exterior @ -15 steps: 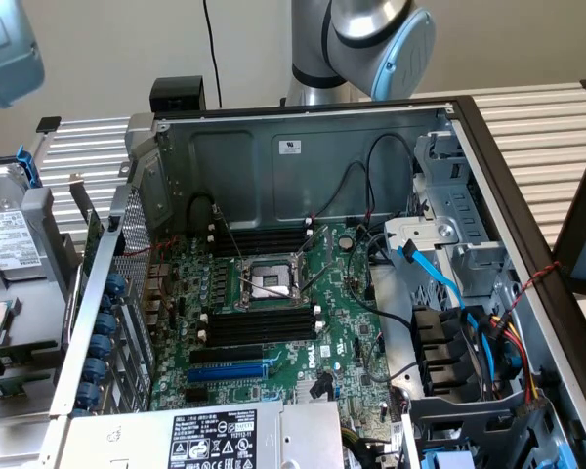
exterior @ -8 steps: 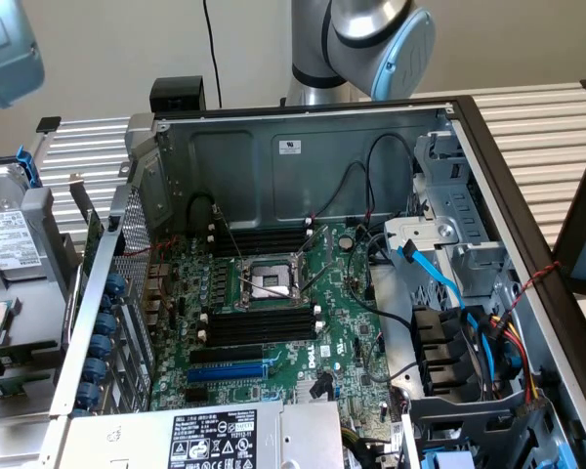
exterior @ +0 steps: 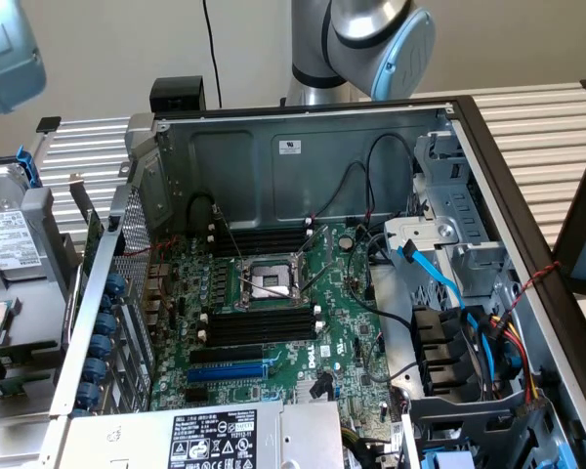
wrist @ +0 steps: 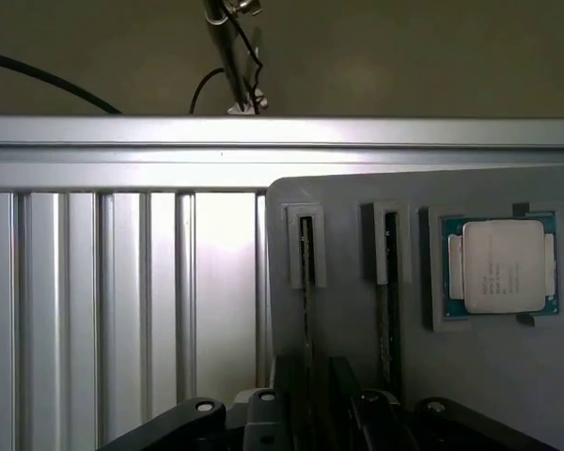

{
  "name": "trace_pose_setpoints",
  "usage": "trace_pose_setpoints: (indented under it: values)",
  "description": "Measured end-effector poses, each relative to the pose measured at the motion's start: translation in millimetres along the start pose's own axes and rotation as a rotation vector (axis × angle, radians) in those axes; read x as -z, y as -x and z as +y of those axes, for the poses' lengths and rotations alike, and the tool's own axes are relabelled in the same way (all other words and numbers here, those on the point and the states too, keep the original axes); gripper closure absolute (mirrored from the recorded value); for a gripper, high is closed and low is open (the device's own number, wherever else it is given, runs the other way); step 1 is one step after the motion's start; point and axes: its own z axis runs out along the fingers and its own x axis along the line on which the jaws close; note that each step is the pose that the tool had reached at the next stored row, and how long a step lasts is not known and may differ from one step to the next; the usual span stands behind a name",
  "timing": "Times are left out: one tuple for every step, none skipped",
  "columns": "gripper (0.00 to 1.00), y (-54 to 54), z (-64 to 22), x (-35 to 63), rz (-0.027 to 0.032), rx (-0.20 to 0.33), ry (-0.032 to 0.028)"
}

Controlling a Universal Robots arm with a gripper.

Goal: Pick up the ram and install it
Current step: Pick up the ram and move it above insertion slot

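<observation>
Gripper [wrist: 343,404], matte black, stands spread and empty by a smooth grey holder [wrist: 343,310] with the thin ram [wrist: 306,256] edge-on in a narrow slot.

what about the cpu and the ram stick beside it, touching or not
Apart. The wrist view shows the cpu in its own recess and the ram stick in its slot, a strip of gray holder between them.

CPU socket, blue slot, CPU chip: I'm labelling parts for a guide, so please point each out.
CPU socket [exterior: 266,281], exterior view, its open middle.
Blue slot [exterior: 230,371], exterior view, mid-length.
CPU chip [wrist: 501,266], wrist view, centre of its metal lid.
</observation>
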Motion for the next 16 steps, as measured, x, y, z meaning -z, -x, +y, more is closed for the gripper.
trace_pose_setpoints:
  values:
    - [0.69,0.0,0.0,0.0,0.0000,0.000,0.0001]
    - [0.69,0.0,0.0,0.0,0.0000,0.000,0.0000]
    - [0.69,0.2,0.1,0.2,-0.0001,0.000,-0.0001]
    - [0.69,0.2,0.3,1.1,0.0001,0.000,0.0001]
    - [0.69,0.3,0.3,1.6,0.0000,0.000,-0.0004]
    - [0.69,0.3,0.3,1.7,0.0000,0.000,-0.0008]
    - [0.69,0.3,0.4,1.7,0.0000,0.000,-0.0009]
    - [0.69,0.3,0.4,1.7,0.0001,0.000,-0.0008]
    - [0.69,0.3,0.4,1.8,0.0001,0.000,-0.0008]
    - [0.69,0.3,0.4,1.9,0.0002,0.000,-0.0006]
    - [0.69,0.4,0.5,2.1,0.0006,0.000,-0.0004]
    - [0.69,0.4,0.5,2.1,0.0008,0.000,-0.0005]
    - [0.69,0.4,0.5,2.1,0.0008,0.000,-0.0005]
    - [0.69,0.4,0.5,2.1,0.0008,0.000,-0.0005]
    - [0.69,0.4,0.5,2.1,0.0008,0.000,-0.0005]
    - [0.69,0.4,0.4,2.0,0.0007,0.000,-0.0006]
